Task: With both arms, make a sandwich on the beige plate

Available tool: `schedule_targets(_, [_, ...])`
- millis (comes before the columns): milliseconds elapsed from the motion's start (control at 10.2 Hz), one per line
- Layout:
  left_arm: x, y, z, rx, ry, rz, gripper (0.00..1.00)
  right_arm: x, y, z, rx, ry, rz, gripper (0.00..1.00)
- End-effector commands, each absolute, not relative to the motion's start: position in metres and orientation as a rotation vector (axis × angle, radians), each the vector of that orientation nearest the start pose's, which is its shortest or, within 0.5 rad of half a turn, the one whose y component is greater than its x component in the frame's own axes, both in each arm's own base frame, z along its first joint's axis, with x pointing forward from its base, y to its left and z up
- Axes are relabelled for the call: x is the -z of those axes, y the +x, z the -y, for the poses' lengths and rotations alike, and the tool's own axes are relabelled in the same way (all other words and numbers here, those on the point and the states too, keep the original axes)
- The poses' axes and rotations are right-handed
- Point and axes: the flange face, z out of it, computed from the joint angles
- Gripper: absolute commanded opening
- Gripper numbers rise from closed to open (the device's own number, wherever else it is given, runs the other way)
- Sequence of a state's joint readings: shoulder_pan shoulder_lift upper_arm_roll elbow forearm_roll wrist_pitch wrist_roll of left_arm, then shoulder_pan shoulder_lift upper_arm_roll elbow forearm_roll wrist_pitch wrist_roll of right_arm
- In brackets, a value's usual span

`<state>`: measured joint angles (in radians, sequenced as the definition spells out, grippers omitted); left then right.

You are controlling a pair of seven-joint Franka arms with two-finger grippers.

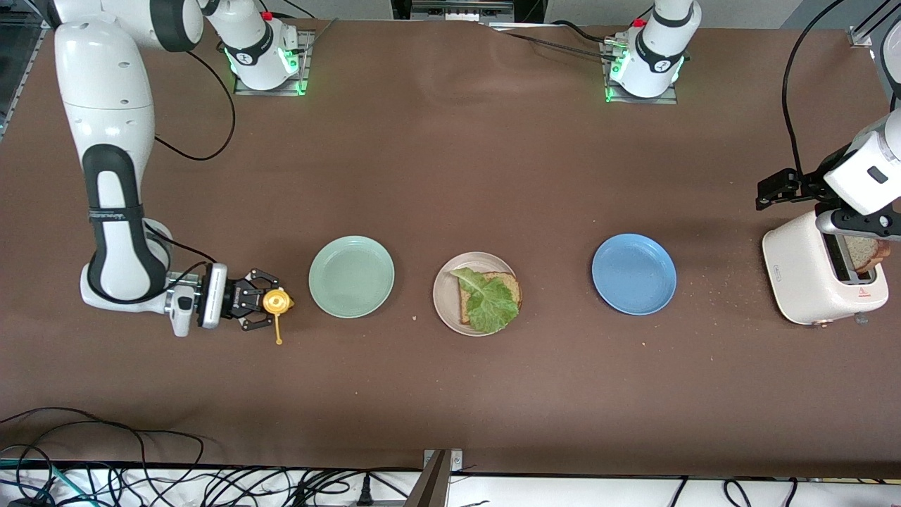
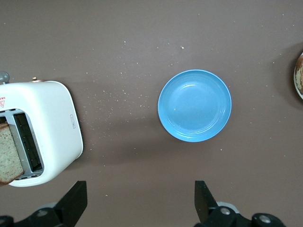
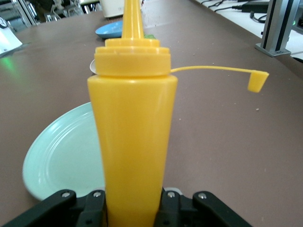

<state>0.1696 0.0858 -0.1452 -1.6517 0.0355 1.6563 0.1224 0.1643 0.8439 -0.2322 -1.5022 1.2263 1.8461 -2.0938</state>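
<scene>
Front view
Beige plate (image 1: 442, 299): mid-table, between the mint-green plate (image 1: 351, 276) and the blue plate (image 1: 633, 273).
Sandwich so far: one bread slice (image 1: 510, 285) lies flat on the beige plate, with the lettuce leaf (image 1: 487, 299) spread on top of it.
Second bread slice (image 1: 867, 253): stands in a slot of the white toaster (image 1: 802, 278) at the left arm's end of the table, its top sticking out.
Right gripper (image 1: 262, 301): low at the right arm's end of the table, beside the mint-green plate, fingers pressed on the yellow squeeze bottle (image 1: 276, 301); the bottle's cap hangs loose on its strap.
Left gripper (image 1: 855, 224): high above the table, beside the toaster on the blue plate's side.
Crumbs: scattered on the brown table (image 1: 450, 162) between the blue plate and the toaster.

Left wrist view
Left gripper (image 2: 140, 198): its two fingers stand wide apart with nothing between them.
Below it: bare table between the blue plate (image 2: 194, 105) and the toaster (image 2: 45, 132).
Bread slice (image 2: 10, 153): upright in the toaster slot.
Beige plate (image 2: 299, 75): only a sliver shows at the frame edge.

Right wrist view
Right gripper (image 3: 133, 204): fingers clamped on either side of the lower body of the squeeze bottle (image 3: 132, 137), which stands upright.
Bottle cap (image 3: 258, 80): off the nozzle, held out sideways on its thin strap.
Mint-green plate (image 3: 66, 151): on the table just beside the bottle.
Blue plate (image 3: 109, 29): farther along the table.
</scene>
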Motion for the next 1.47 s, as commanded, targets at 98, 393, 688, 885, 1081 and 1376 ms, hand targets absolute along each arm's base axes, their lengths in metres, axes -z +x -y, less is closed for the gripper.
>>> schedule_targets(98, [-0.551,0.582,-0.02,-0.136,-3.088,-0.169,1.0,-0.23,0.715,-0.118,0.533,-1.879,1.587,0.04])
schedule_targets(393, [-0.551,0.582,-0.021,-0.137,-3.088,-0.167,1.0,-0.253,0.713,-0.201,0.319,-2.065,1.705,0.04])
schedule_targets(688, [-0.551,0.582,-0.021,-0.137,-3.087,-0.17,1.0,-0.259,0.694,-0.28,0.215,-2.195,1.822,0.04])
schedule_targets(885, [-0.55,0.582,-0.021,-0.139,-3.087,-0.17,1.0,-0.26,0.674,-0.328,0.138,-2.293,1.893,0.04])
schedule_targets(1081, [-0.551,0.582,-0.021,-0.137,-3.087,-0.167,1.0,-0.257,0.656,-0.363,0.089,-2.359,1.963,0.04])
schedule_targets(1376, [-0.55,0.582,-0.021,-0.139,-3.087,-0.167,1.0,-0.256,0.63,-0.409,0.033,-2.463,2.072,0.05])
